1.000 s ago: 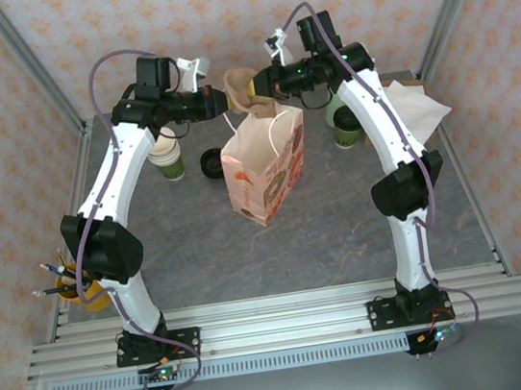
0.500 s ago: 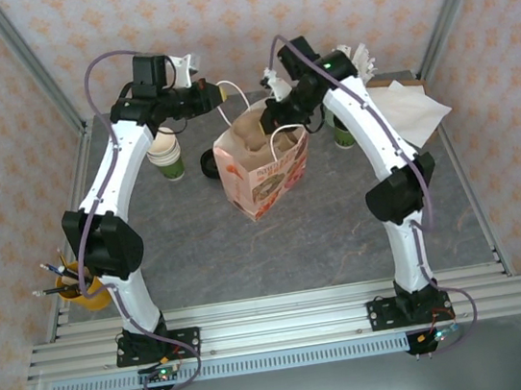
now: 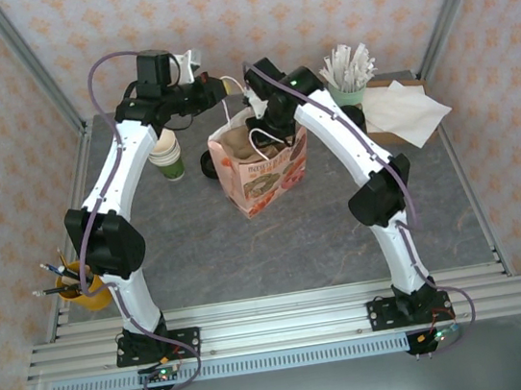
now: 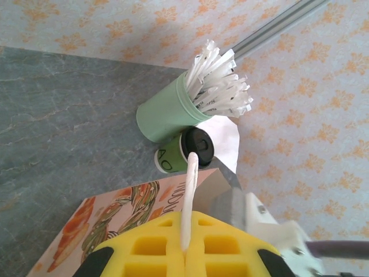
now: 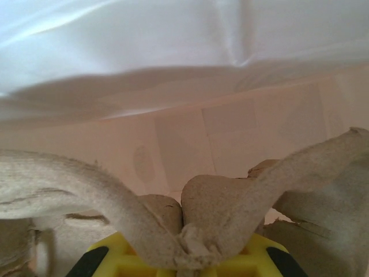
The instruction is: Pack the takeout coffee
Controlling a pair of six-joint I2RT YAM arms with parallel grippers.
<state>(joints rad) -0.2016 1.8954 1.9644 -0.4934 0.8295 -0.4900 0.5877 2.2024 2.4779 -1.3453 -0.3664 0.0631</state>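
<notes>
The takeout coffee (image 4: 174, 157) stands on the table (image 3: 343, 232) near the far edge, toward the far right corner, outside the bag. We see green and cream on its side, and its round black top (image 4: 200, 146) is seated on the rim. It stands just beside the mint-green straw holder (image 4: 164, 112) (whether the two touch, we cannot tell). The white napkins (image 3: 409, 111) lie to the right of it.

Nearer the middle of the far edge stands the paper bag (image 3: 262, 168), upright with its mouth open. The left gripper (image 4: 185, 254) has its yellow jaws pressed together on the bag's white handle (image 4: 190, 184), which runs up out of the pinch. The right gripper (image 5: 184, 262) reaches down into the bag's mouth. Its jaws are drawn almost together and pinch a fold of the brown pulp tray (image 5: 219, 202), with the bag's pale inner wall close behind. Neither gripper touches the coffee.

Toward the far left corner we see the stack of lidless cups (image 3: 167, 157). A loose black lid (image 3: 210, 165) lies flat between that stack and the bag. At the near left edge stands a yellow pot (image 3: 82, 290) of pens.
</notes>
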